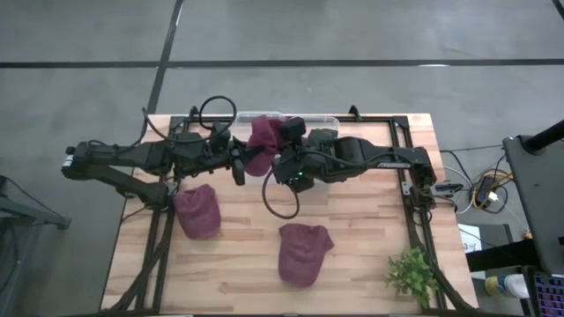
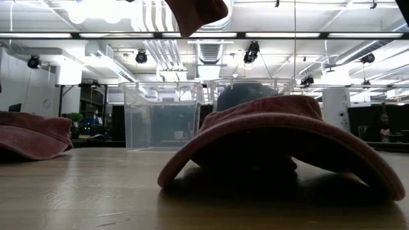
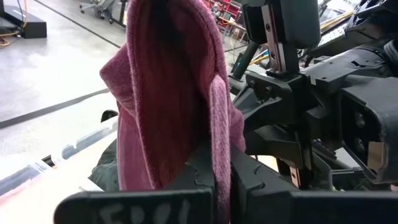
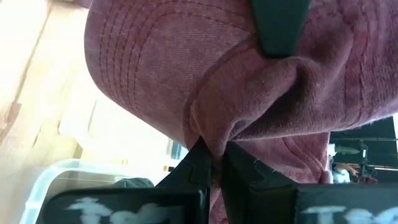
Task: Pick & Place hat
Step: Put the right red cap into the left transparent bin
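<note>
Between my two claws, above the table's (image 1: 370,220) far edge, hangs a maroon hat (image 1: 261,141); my left claw (image 1: 239,164) is clamped on its left side, my right claw (image 1: 278,162) clamped on its right; beyond them stand two clear bins (image 2: 161,115); nearer lie two other maroon hats (image 1: 197,211).

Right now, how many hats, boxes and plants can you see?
Maroon fabric hats: 3, one held up by both grippers, two lying on the wooden table
Dark green hat: 1, in a bin
Clear plastic bins: 2
Small green plant: 1
Total: 7
</note>
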{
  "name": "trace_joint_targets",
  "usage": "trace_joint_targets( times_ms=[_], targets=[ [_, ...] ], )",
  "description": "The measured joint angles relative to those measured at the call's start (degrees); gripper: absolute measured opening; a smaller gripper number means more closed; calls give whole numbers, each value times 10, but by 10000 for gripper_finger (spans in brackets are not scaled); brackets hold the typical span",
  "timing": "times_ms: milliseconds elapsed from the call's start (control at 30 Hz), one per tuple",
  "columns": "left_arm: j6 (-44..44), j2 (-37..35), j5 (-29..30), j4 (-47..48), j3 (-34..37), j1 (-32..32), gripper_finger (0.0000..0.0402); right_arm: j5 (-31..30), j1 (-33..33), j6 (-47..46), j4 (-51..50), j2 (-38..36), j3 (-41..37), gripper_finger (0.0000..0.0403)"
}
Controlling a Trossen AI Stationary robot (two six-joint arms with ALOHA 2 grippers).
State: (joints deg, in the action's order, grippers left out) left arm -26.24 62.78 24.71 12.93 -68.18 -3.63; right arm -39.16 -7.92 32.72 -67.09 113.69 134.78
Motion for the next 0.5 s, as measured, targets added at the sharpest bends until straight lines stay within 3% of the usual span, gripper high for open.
trace_joint_targets(
  times_ms=[167, 500],
  targets=[
    [0, -1, 6, 1, 0, 1, 7, 2, -1, -10, -5, -5, 0, 25],
    [-17, -1, 52, 2, 2, 11, 5, 1, -1, -70, -80, -19, 1, 121]
  ],
)
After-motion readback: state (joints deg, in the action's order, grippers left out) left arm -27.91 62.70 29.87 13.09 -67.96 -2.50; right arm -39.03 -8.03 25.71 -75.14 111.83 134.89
